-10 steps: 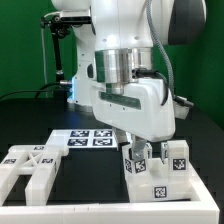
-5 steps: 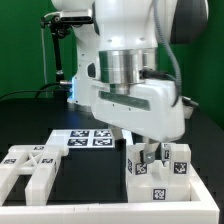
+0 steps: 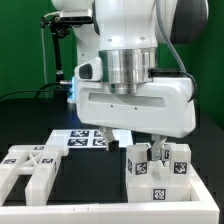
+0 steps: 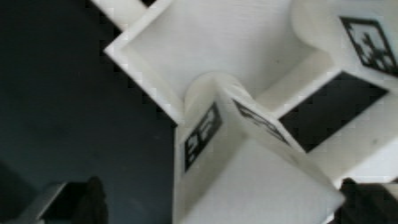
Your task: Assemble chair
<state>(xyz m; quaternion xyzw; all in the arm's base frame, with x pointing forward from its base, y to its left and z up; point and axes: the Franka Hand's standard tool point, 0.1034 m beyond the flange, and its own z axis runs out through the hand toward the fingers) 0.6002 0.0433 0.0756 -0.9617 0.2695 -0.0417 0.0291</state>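
Several chunky white chair bars with marker tags [image 3: 165, 166] stand together at the exterior view's right. The flat X-braced chair panel [image 3: 30, 160] lies at the left. My gripper [image 3: 152, 153] hangs over the bars with its fingers down among them. In the wrist view the gripper [image 4: 222, 205] is open, and a tagged white bar [image 4: 240, 140] runs between the two dark fingertips [image 4: 80, 200]. There is a dark gap on one side of the bar. The gripper body is above the tops of the bars.
The marker board [image 3: 88, 138] lies flat on the black table behind the parts. A low white wall [image 3: 105, 206] runs along the front edge. A dark stand [image 3: 60, 60] rises at the back left before a green backdrop.
The wrist has turned so the gripper's broad side now faces the camera. The fingers have opened over the bars at the right. The bars have shifted slightly.
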